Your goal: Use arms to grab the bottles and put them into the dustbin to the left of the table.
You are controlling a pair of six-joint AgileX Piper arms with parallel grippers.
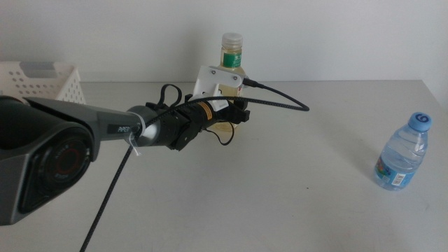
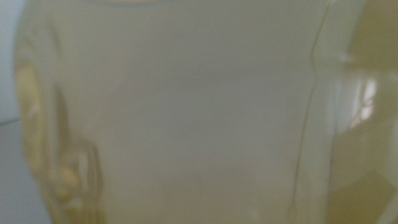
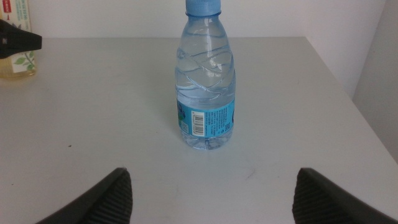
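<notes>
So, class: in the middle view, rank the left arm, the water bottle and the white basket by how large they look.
1. left arm, though it is nearest the camera
2. white basket, cut by the frame edge
3. water bottle

Bright, even light; left wrist view blurred (yellow bottle (image 2: 186, 112) fills it).

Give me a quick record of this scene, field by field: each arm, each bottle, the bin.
left gripper: at the clear bottle of pale yellow liquid, far side of table; jaws hidden
right gripper: open, facing the small blue-capped water bottle, apart from it
yellow bottle: upright
water bottle: upright, near right table edge
white perforated plastic basket: far left
off-white tabletop: plain
</notes>
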